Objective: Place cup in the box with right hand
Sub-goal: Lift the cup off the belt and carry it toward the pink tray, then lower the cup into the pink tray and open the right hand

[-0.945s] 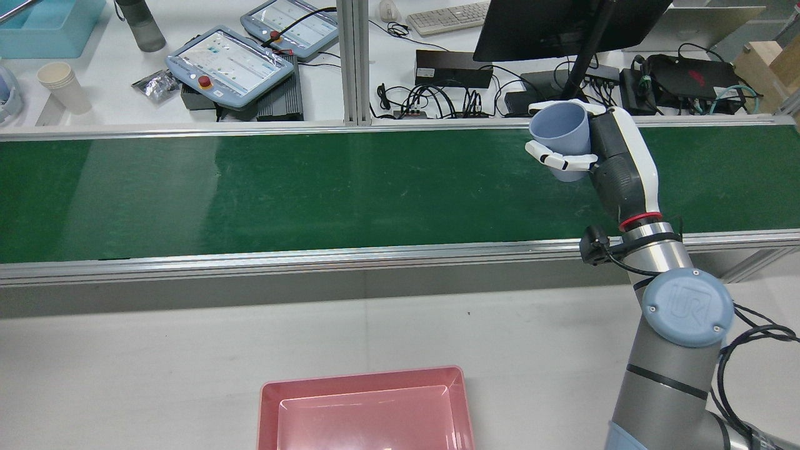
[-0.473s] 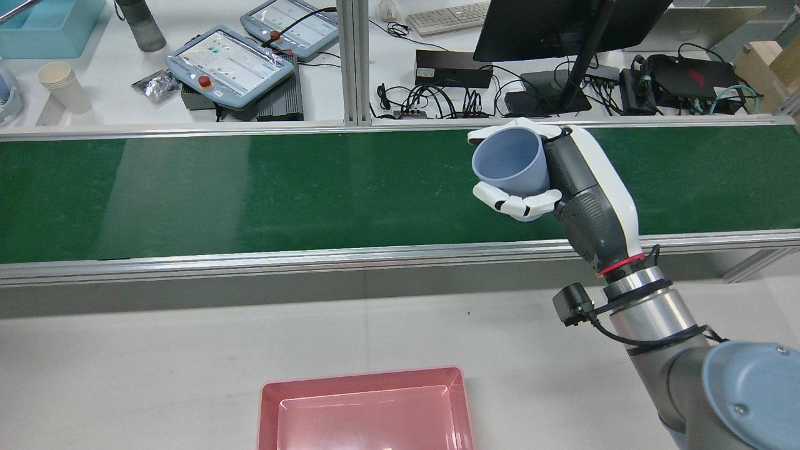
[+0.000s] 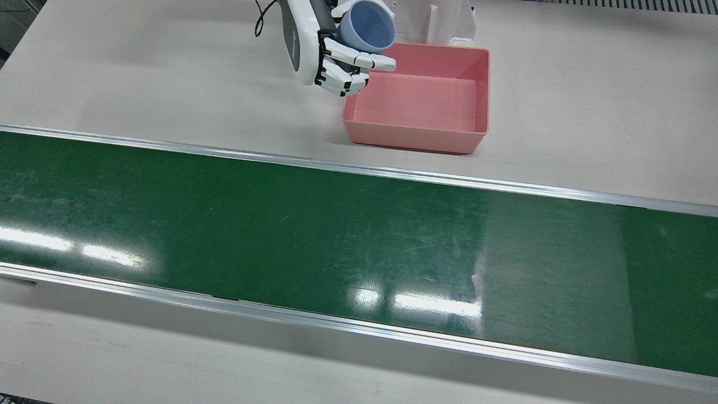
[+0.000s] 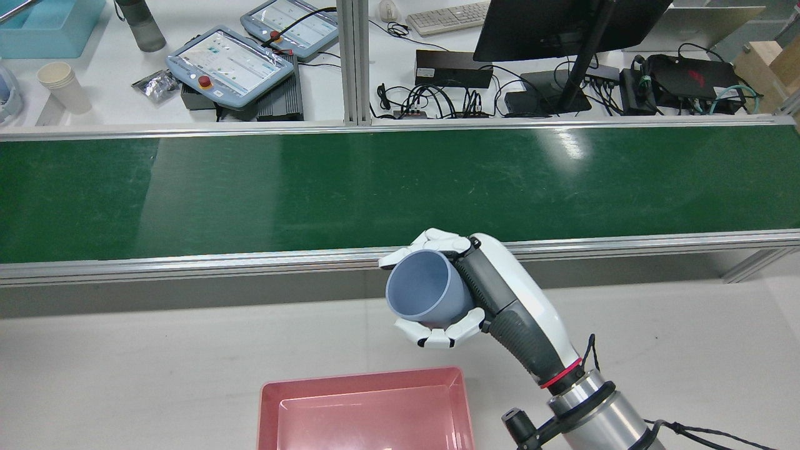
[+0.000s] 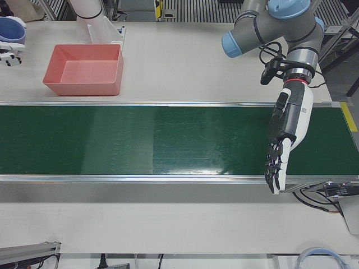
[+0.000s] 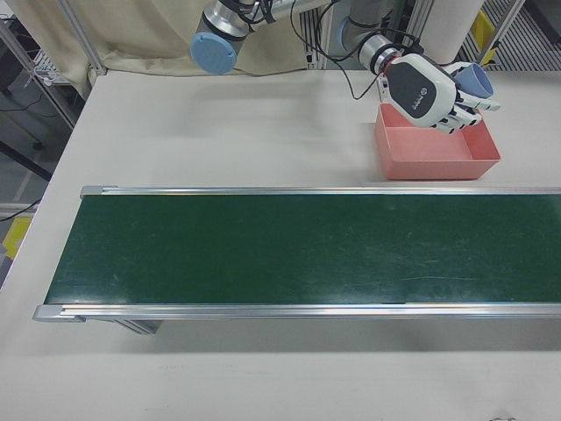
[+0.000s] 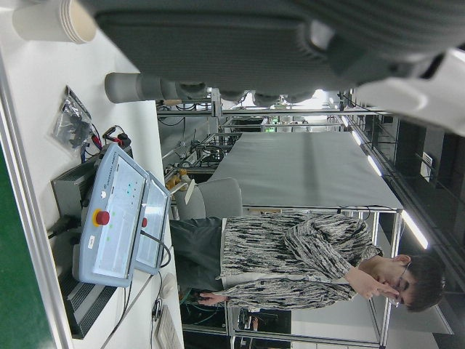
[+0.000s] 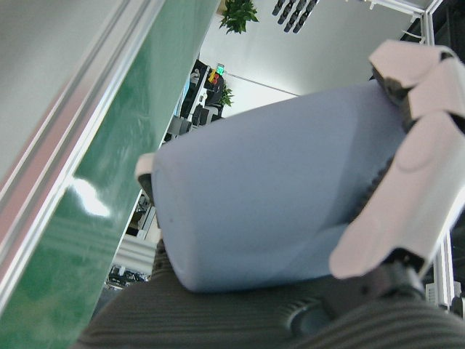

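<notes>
**Friend:** What did your right hand (image 4: pixel 465 300) have?

**Me:** It had the cup (image 4: pixel 425 294). My fingers (image 4: pixel 437 334) were curled round its side, so the hand was closed on it. The cup was blue. It was tipped over a bit, with its open mouth turned up and to one side.

**Friend:** Where was the cup?

**Me:** It was up in the air over the pale table (image 4: pixel 156 369), on my side of the green belt (image 4: pixel 250 187). It was not on the belt. It was near the corner of the pink box (image 3: pixel 418 98). From above, the cup (image 3: pixel 367 25) looked just at the box's rim. I could not tell if it was right over the inside.

**Friend:** Was it in the box?

**Me:** No. The box (image 4: pixel 365 409) had nothing in it.

**Friend:** And your left hand (image 5: pixel 283 140)?

**Me:** It was far off on the other side, hanging over the end of the belt (image 5: pixel 140 140). Its fingers (image 5: pixel 275 168) were straight and pointed out nearly level. It held nothing.
</notes>
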Controlling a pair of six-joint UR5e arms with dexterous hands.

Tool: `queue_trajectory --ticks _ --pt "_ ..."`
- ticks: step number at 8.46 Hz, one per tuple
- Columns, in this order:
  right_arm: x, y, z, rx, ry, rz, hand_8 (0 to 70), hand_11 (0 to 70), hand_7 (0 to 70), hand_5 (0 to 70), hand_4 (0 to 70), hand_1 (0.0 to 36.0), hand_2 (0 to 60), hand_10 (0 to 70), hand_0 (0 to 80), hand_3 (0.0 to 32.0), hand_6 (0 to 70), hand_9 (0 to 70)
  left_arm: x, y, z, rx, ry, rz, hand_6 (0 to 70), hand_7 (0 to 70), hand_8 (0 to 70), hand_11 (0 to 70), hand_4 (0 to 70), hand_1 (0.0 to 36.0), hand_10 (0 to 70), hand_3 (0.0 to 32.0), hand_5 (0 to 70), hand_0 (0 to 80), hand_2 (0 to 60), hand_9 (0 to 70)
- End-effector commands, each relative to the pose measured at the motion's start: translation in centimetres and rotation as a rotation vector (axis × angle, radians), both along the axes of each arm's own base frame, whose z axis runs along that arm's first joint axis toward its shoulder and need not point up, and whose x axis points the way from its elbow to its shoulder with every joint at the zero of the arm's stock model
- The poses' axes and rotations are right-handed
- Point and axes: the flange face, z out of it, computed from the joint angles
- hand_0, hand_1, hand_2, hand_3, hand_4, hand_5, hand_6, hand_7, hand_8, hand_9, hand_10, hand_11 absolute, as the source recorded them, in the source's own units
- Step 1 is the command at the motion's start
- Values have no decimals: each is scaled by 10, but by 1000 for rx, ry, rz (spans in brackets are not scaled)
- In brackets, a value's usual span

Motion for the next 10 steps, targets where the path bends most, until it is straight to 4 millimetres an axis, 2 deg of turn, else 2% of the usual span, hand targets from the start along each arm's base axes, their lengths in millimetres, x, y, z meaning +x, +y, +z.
queue_trajectory --ticks 1,2,3,4,5,6,7,8,10 --pt "-92 59 19 52 -3 -91 603 700 700 130 344 204 600 507 413 0 376 700 -1 0 -1 2 0 -1 0 0 0 0 0 0 0 0 0 0 0 0" --pt "-107 69 26 55 -11 -102 573 658 700 120 379 187 600 467 427 0 354 700 0 0 -1 2 0 1 0 0 0 0 0 0 0 0 0 0 0 0" --pt "-111 68 30 54 -8 -99 451 464 700 95 307 151 330 323 465 0 264 700 0 0 -1 2 0 -1 0 0 0 0 0 0 0 0 0 0 0 0" --pt "-121 68 36 37 -39 -88 127 136 260 54 22 106 7 85 468 0 82 231 -1 0 -1 2 0 -1 0 0 0 0 0 0 0 0 0 0 0 0" --pt "-134 72 42 36 -82 -91 0 0 0 15 0 37 0 0 403 0 0 4 -1 0 -1 2 0 -1 0 0 0 0 0 0 0 0 0 0 0 0" --pt "-145 75 48 36 -102 -94 0 0 0 0 0 0 0 0 82 0 0 0 -1 0 -1 2 0 -1 0 0 0 0 0 0 0 0 0 0 0 0" --pt "-144 74 48 36 -105 -93 0 0 0 0 0 0 0 0 0 0 0 0 0 0 0 0 0 -1 0 0 0 0 0 0 0 0 0 0 0 0" --pt "-144 74 47 35 -109 -94 0 0 0 0 0 0 0 0 0 22 0 0 0 0 0 0 0 -1 0 0 0 0 0 0 0 0 0 0 0 0" --pt "-140 73 43 33 -123 -93 0 0 0 0 0 0 0 0 0 0 0 13 0 0 0 0 0 -1 0 0 0 0 0 0 0 0 0 0 0 0"
